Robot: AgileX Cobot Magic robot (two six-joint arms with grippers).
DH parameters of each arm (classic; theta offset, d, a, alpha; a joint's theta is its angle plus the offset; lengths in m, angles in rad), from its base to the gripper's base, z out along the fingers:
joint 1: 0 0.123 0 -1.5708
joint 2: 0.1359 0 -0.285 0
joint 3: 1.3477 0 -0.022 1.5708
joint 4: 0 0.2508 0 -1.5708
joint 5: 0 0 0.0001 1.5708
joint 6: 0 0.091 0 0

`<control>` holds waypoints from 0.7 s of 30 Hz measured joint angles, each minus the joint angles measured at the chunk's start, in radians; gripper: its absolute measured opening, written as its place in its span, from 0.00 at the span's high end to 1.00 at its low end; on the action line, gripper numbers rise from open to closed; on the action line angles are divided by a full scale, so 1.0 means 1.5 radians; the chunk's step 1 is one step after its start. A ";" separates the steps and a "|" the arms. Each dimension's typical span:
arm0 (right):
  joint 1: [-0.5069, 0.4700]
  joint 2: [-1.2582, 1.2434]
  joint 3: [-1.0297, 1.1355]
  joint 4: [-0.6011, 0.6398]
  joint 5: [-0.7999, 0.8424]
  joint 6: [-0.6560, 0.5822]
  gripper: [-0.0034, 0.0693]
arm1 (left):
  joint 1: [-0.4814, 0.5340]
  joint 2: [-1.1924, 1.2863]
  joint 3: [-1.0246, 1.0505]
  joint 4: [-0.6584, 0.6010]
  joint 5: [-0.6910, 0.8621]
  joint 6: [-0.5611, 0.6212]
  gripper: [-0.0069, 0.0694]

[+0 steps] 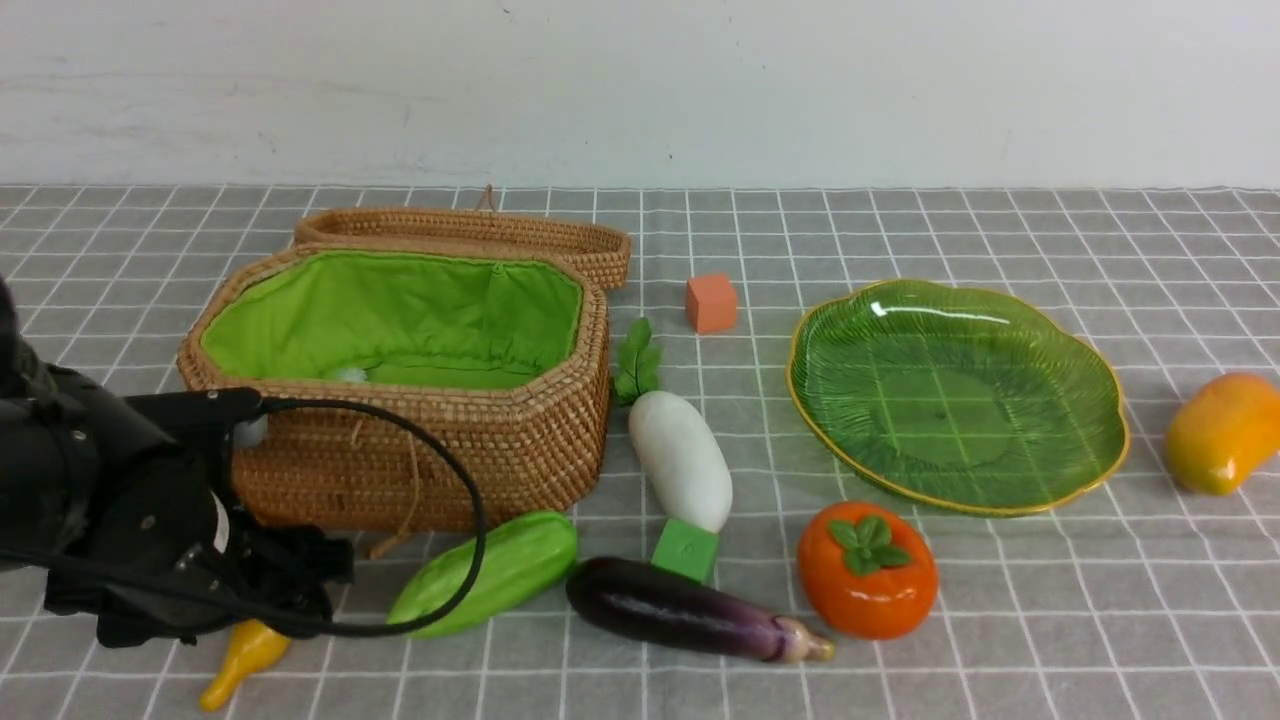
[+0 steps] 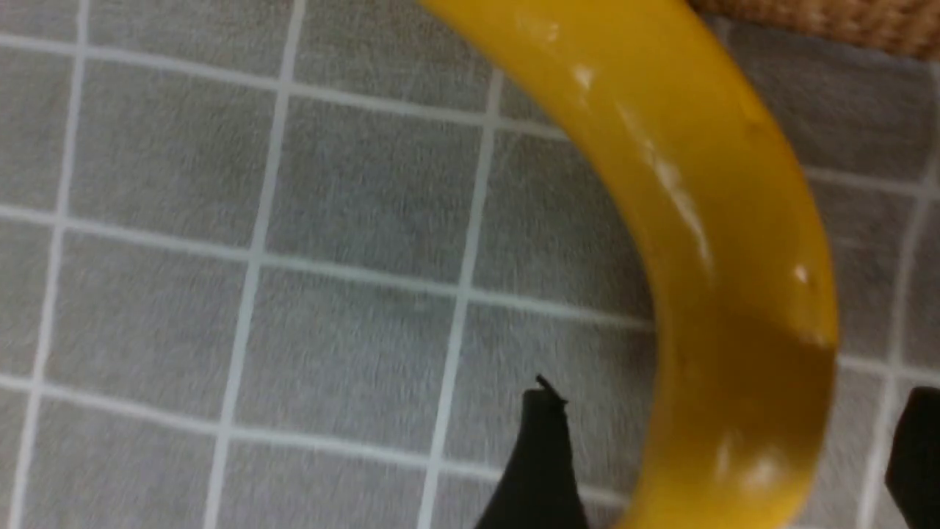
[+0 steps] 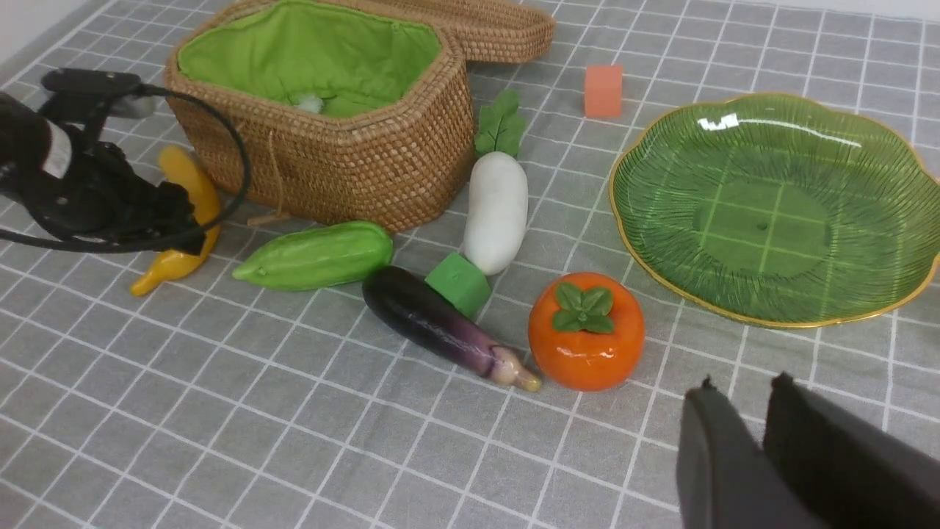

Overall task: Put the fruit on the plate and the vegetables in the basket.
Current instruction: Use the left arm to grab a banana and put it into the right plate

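Observation:
The yellow banana (image 2: 698, 220) lies on the checked cloth in front of the basket (image 1: 450, 450). My left gripper (image 2: 727, 448) is open, one finger on each side of the banana, neither touching it. Only the banana's tip (image 1: 245, 660) shows under the left arm in the front view. The persimmon (image 1: 867, 570) sits before the green plate (image 1: 950, 390), which holds nothing, and the mango (image 1: 1222, 432) lies to its right. The radish (image 1: 680, 460), eggplant (image 1: 680, 608) and gourd (image 1: 500, 570) lie on the cloth beside the basket. My right gripper (image 3: 743, 382) hovers high above the table, slightly open and holding nothing.
An orange cube (image 1: 711, 303) sits behind the radish. A green cube (image 1: 685, 550) lies between the radish and the eggplant. The basket lid (image 1: 470, 235) lies open behind the basket. A white wall runs along the far edge.

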 joint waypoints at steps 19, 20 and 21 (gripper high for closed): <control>0.000 0.000 0.000 0.030 0.000 0.000 0.79 | 0.000 -0.133 -0.005 0.009 0.175 -0.036 0.51; 0.000 0.000 0.000 0.034 -0.002 0.000 0.79 | 0.000 -0.171 -0.005 0.000 0.185 -0.008 0.51; 0.000 0.000 0.000 0.038 -0.006 0.000 0.79 | 0.000 -0.200 -0.007 -0.011 0.189 0.025 0.51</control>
